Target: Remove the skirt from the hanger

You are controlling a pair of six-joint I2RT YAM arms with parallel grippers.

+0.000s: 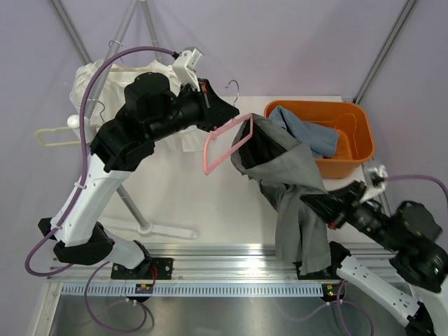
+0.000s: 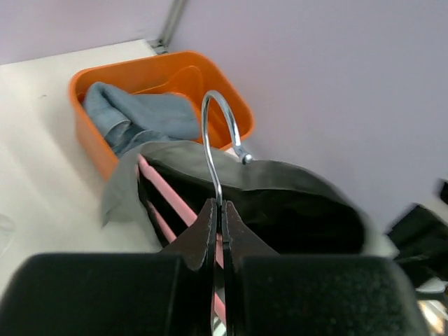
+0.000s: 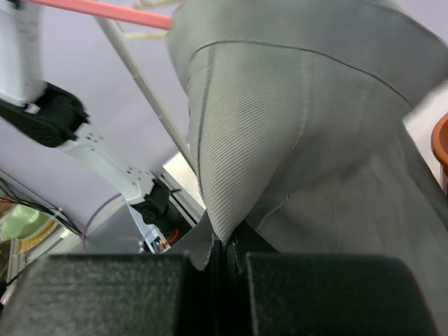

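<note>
Between clenched jaws of the right gripper [image 3: 224,243] sits the skirt [image 3: 280,140], the left gripper [image 2: 218,213] clamping the hanger [image 1: 210,150].

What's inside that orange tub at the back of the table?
A crumpled blue-grey cloth lies in the orange tub, with bare orange floor beside it. Anything beneath the cloth is covered, and the grey skirt hides the tub's near left corner from above.
</note>
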